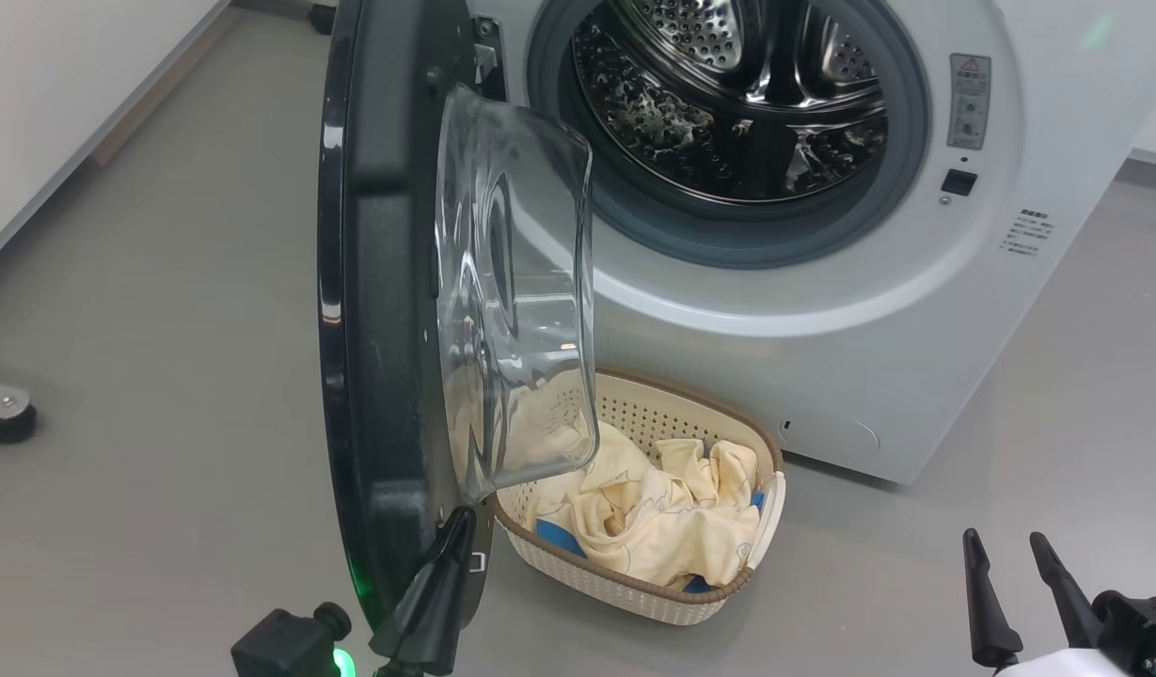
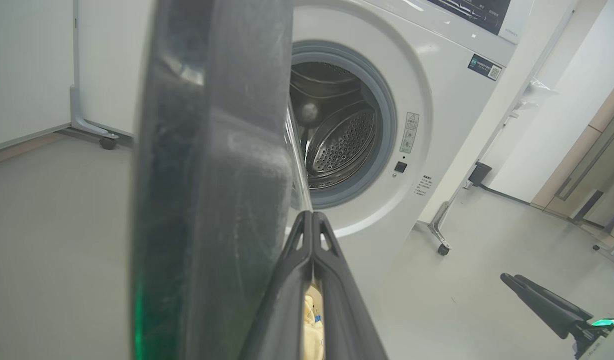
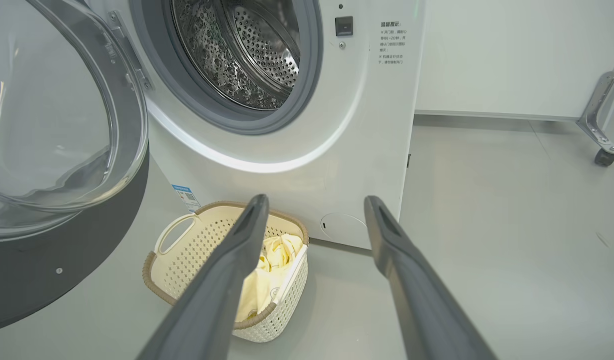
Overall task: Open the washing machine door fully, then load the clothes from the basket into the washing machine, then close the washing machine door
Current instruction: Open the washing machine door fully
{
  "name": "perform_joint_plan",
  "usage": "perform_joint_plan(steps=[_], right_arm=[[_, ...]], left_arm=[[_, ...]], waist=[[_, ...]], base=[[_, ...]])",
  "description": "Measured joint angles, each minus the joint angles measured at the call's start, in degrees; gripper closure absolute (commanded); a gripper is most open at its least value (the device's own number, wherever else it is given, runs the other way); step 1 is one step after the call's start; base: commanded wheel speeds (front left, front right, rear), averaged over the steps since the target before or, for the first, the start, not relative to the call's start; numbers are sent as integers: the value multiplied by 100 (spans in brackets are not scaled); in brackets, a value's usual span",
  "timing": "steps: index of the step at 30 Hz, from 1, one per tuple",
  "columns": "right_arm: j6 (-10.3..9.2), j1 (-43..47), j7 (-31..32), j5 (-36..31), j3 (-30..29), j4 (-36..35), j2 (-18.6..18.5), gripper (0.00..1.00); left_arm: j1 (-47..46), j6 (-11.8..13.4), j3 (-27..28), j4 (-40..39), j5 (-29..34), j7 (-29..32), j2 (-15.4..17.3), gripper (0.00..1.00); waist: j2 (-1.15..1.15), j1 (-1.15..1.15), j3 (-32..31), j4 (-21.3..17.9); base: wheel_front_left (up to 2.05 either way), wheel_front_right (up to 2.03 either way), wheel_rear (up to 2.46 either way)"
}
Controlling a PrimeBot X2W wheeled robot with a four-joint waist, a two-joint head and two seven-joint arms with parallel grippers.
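The round black-rimmed glass door [image 1: 371, 282] stands open at nine o'clock of the white front-loading washing machine [image 1: 916, 329]. The left gripper [image 1: 463, 517], pinched together and empty, sits at its six o'clock edge. The right gripper [image 1: 1005, 541] gapes empty. Cream-yellow clothes [image 1: 662, 517] lie in the cream perforated basket [image 1: 756, 425] at six o'clock.

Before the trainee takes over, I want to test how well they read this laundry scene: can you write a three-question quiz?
1. True or false: the clothes lie in the basket, and the steel drum holds none.
2. Which has its fingers spread? A: left gripper. B: right gripper.
3. Fill in: the left gripper's tips are by the washing machine door's ____ edge.
Key: 1 true; 2 B; 3 lower.
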Motion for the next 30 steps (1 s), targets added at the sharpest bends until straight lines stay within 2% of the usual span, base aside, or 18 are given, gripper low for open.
perform_joint_plan(steps=[5, 12, 17, 30], right_arm=[[0, -1, 0, 0, 15, 2, -24, 0], [0, -2, 0, 0, 96, 2, -33, 0], [0, -6, 0, 0, 187, 2, -49, 0], [1, -130, 0, 0, 461, 80, -155, 0]], left_arm=[[-52, 107, 130, 88, 4, -123, -18, 100], [-95, 405, 552, 234, 4, -288, -20, 100], [-272, 474, 882, 425, 7, -413, -23, 100], [-803, 648, 1795, 1181, 49, -683, 111, 100]], waist=[[0, 0, 15, 151], [0, 0, 28, 349], [0, 0, 62, 452], [0, 0, 189, 336]], base=[[0, 0, 0], [0, 0, 0], [0, 0, 0], [0, 0, 0]])
